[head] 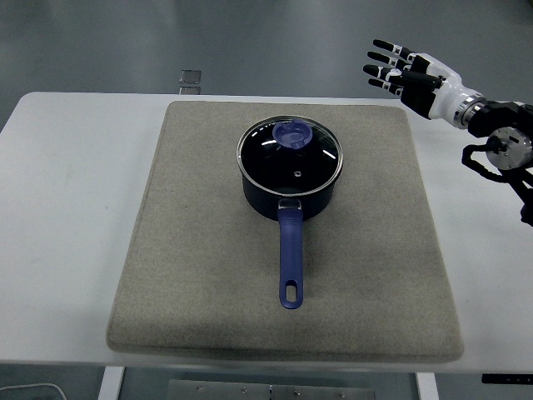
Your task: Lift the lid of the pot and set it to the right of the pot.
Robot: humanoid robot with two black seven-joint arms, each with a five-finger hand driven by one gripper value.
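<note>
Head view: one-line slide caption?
Right hand open above the table's far right; glass lid still on the blue-handled pot, centred on a grey mat.

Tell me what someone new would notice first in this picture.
A dark pot with a glass lid still on it sits in the middle of a grey mat, its blue handle pointing toward the near edge. At the upper right, the robot's right hand hovers with fingers spread, holding nothing.
</note>
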